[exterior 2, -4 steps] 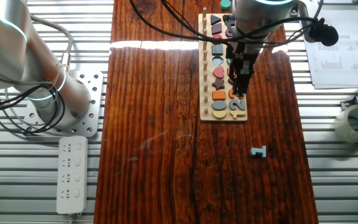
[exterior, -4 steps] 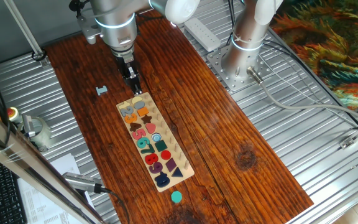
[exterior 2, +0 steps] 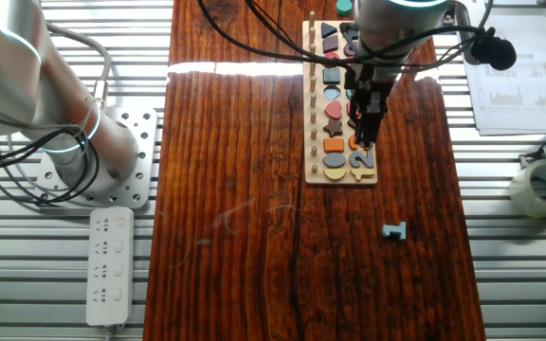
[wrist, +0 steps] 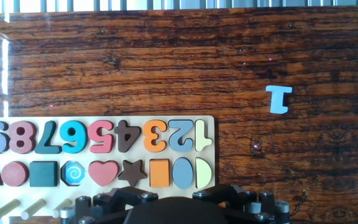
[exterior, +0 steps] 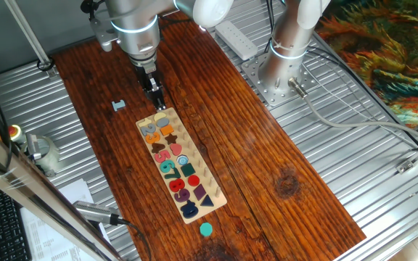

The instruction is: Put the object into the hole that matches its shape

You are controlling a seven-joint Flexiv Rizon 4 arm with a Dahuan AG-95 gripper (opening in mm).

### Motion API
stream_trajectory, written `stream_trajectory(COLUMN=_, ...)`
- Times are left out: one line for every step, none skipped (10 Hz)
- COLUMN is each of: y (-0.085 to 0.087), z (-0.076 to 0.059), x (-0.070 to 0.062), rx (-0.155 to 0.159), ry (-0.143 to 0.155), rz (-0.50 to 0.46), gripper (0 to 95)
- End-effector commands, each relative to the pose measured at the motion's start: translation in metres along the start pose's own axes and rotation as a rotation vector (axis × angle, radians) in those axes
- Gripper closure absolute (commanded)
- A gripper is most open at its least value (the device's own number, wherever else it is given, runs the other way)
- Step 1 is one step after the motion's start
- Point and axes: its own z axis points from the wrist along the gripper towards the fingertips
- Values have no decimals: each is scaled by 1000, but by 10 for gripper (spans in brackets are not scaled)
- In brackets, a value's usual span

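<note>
One fixed view shows the gripper (exterior: 159,106) hanging high above the near-arm end of the puzzle board (exterior: 216,190). The fingers look dark and narrow and stand wide open, with nothing between them, but from here they line up and hide the gap. The object (exterior: 206,230), a small teal disc, lies on the wooden table (exterior: 281,145) far from the fingers, beyond the opposite end of the board and a little apart from it. The hole (exterior: 183,159) is a pale round recess about half way along the board, between the fingers and the disc. A small grey-blue piece (exterior: 118,106) lies beside the fingers, off the board.

The other fixed view looks from the opposite side. The gripper (exterior 2: 362,142) is over the end of the board (exterior 2: 315,176) where the low numbers are. The fingers are again open and empty. Only a small teal part at the top edge may be the disc; it is mostly cut off. The grey-blue piece (exterior 2: 394,231) lies farther out than the fingertips.

Hand view shows the board (wrist: 207,127) with the numbers and shapes, and the hole (wrist: 74,173) with a bluish swirl pattern, still empty. The fingertips are not seen here, only the dark gripper body at the bottom, and the disc is out of this view.

I judge the task is hardly begun: the disc is not picked up. The arm must go to the far end, take the disc, and put it in the round recess.
</note>
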Motion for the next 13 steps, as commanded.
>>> stream_trajectory(y=0, z=0, x=0, rx=-24, ry=-12, rz=-12, gripper=0)
stream_trajectory(y=0, z=0, x=0, rx=-20, ry=-11, rz=-12, gripper=950)
stream_trajectory(y=0, z=0, x=0, rx=-19, ry=-10, rz=-12, gripper=950)
stream_trajectory(y=0, z=0, x=0, rx=-19, ry=-10, rz=-10, gripper=950)
stream_trajectory(y=0, z=0, x=0, rx=-19, ry=-10, rz=-9, gripper=950)
stream_trajectory(y=0, z=0, x=0, rx=-19, ry=-9, rz=-9, gripper=950)
stream_trajectory(y=0, z=0, x=0, rx=-20, ry=-9, rz=-9, gripper=950)
stream_trajectory(y=0, z=0, x=0, rx=-20, ry=-9, rz=-12, gripper=950)
stream_trajectory(y=0, z=0, x=0, rx=-20, ry=-9, rz=-14, gripper=950)
stream_trajectory(y=0, z=0, x=0, rx=-20, ry=-9, rz=-14, gripper=950)
stream_trajectory(y=0, z=0, x=0, rx=-20, ry=-8, rz=-7, gripper=950)
stream_trajectory(y=0, z=0, x=0, rx=-20, ry=-4, rz=-5, gripper=950)
stream_trajectory(y=0, z=0, x=0, rx=-17, ry=-2, rz=-1, gripper=950)
